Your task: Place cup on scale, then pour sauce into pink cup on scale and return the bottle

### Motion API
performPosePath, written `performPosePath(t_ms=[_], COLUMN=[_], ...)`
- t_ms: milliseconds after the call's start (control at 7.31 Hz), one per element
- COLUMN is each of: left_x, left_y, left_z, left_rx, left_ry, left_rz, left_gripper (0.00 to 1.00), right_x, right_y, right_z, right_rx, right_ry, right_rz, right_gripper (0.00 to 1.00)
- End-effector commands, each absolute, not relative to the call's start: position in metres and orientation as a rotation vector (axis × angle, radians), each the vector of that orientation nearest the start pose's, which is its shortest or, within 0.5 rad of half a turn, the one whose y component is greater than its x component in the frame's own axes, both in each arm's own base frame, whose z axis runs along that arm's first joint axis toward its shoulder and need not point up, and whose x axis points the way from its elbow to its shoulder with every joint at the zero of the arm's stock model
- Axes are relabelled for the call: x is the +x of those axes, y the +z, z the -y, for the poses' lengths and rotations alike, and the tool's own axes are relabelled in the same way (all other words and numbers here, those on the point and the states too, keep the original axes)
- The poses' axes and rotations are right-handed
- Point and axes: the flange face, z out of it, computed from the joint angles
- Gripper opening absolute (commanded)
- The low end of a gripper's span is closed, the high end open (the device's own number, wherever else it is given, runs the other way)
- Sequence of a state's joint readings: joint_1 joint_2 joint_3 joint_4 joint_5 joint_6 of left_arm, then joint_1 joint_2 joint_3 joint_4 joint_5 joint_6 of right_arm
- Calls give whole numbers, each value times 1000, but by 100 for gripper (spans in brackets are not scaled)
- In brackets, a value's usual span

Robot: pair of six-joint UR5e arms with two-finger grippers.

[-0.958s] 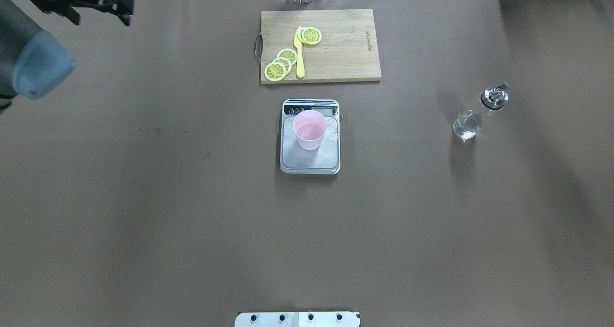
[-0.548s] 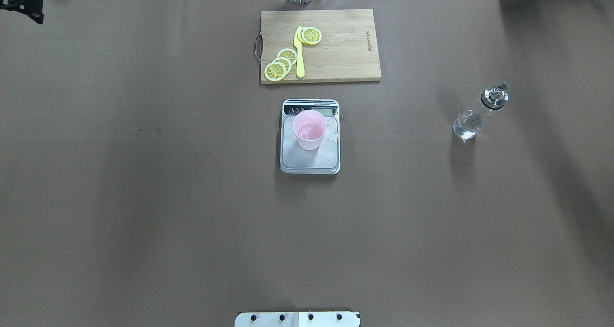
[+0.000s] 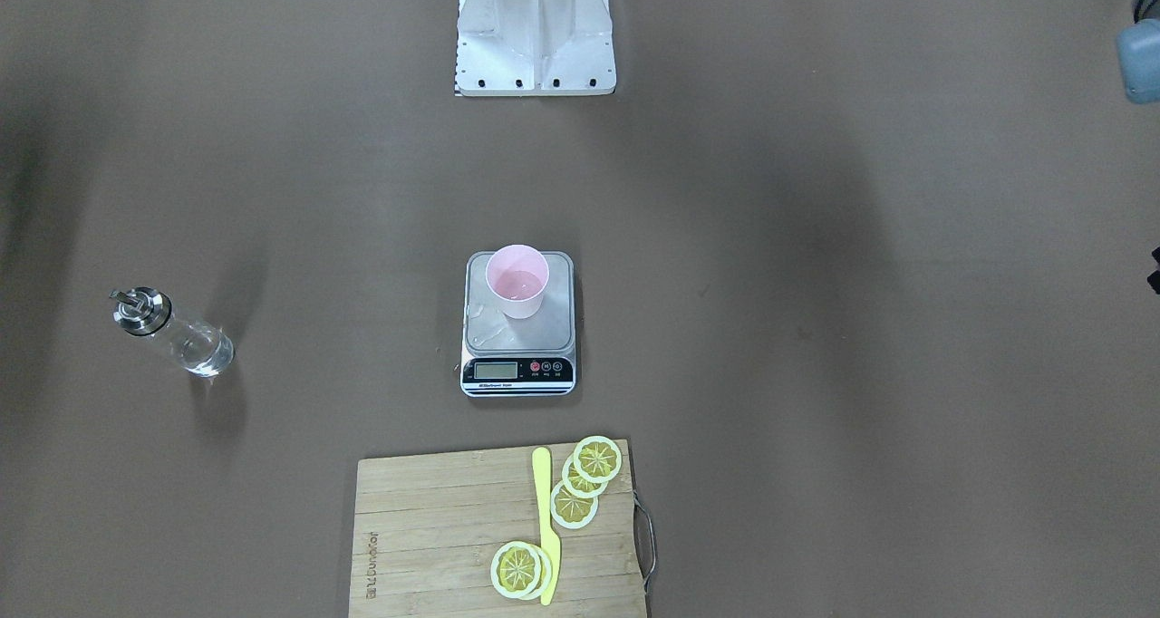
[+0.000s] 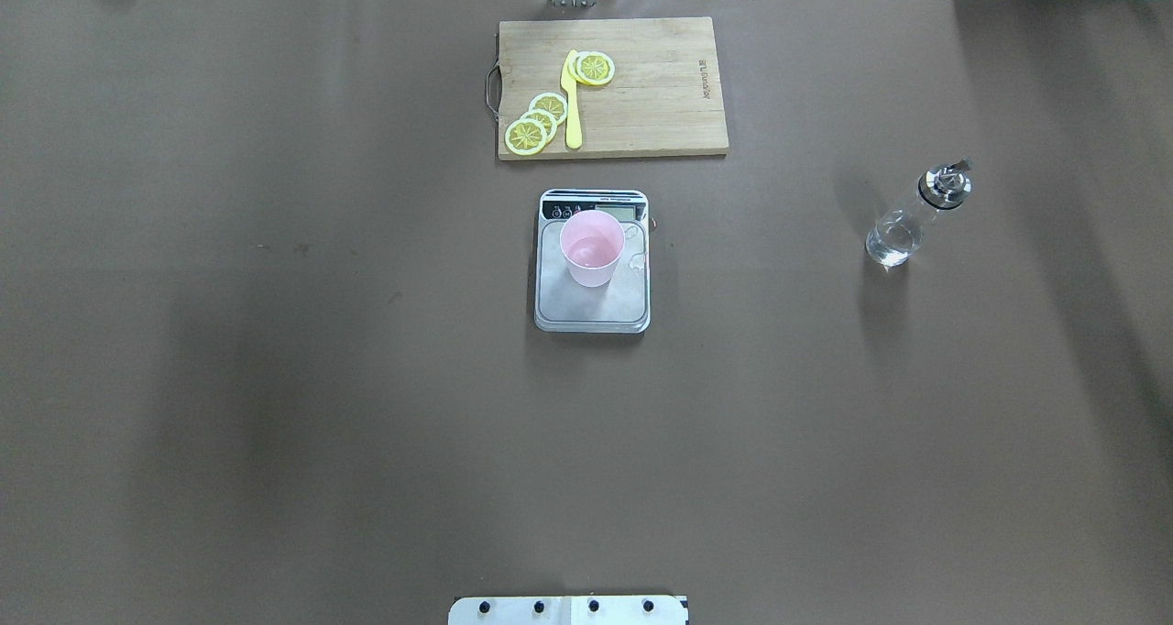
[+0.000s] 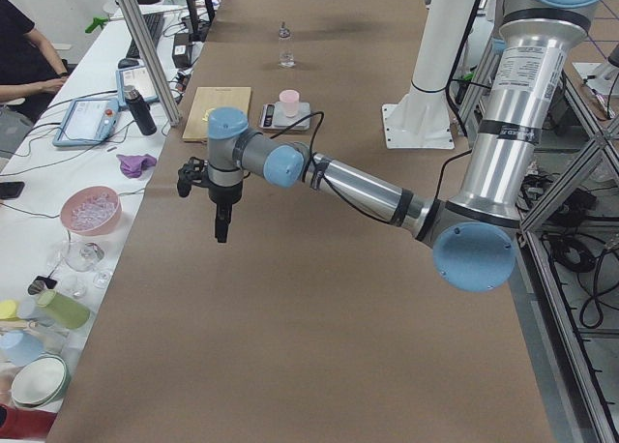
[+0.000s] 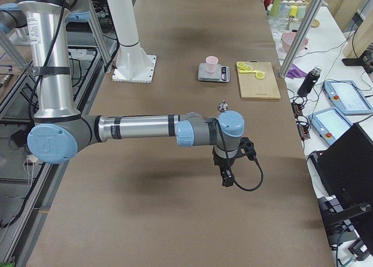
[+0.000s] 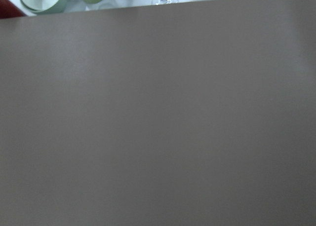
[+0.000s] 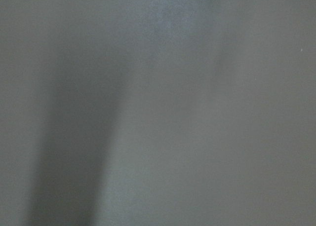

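Note:
The pale pink cup (image 4: 592,247) stands upright on the silver scale (image 4: 592,312) at the table's middle; it also shows in the front view (image 3: 517,281) on the scale (image 3: 544,333). A little clear liquid lies in its bottom. The clear glass bottle (image 4: 907,222) with a silver spout stands alone at the right, free of any gripper. My left gripper (image 5: 221,232) hangs over bare table far from the scale. My right gripper (image 6: 226,181) hangs over bare table past the bottle (image 6: 222,106). I cannot tell whether either is open or shut.
A wooden cutting board (image 4: 651,103) with lemon slices (image 4: 536,123) and a yellow knife (image 4: 573,103) lies behind the scale. Wet drops (image 4: 635,260) sit on the scale platform. The robot's base (image 3: 535,38) is at the near edge. Bowls and cups (image 5: 89,211) crowd the side bench.
My left arm has pulled back out of the overhead view's top left corner. The cup, scale and bottle have not moved.

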State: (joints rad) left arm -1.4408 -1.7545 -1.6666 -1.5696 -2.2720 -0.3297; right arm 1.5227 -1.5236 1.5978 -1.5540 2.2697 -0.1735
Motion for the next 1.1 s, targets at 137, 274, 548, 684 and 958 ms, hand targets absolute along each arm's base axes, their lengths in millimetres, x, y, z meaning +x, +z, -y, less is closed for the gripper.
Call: performPosePath(t_ms=[137, 274, 548, 684, 958], left_x=[-54, -59, -60, -60, -60], left_y=[606, 622, 628, 631, 632], left_z=[505, 486, 485, 485, 484], left_rx=[-13, -33, -47, -53, -58], left_ry=[-116, -127, -135, -137, -141], left_rz=[-829, -823, -819, -818, -819], left_gripper=[98, 98, 98, 98, 98], right_x=[60, 59, 60, 58, 58], right_y=[609, 606, 600, 601, 607], right_z=[513, 515, 521, 521, 516], right_rx=[123, 126, 100, 98, 87], right_ry=[-94, -95, -83, -87, -82], right_rz=[850, 846, 843, 837, 837], right_gripper=[100, 100, 100, 100, 100])
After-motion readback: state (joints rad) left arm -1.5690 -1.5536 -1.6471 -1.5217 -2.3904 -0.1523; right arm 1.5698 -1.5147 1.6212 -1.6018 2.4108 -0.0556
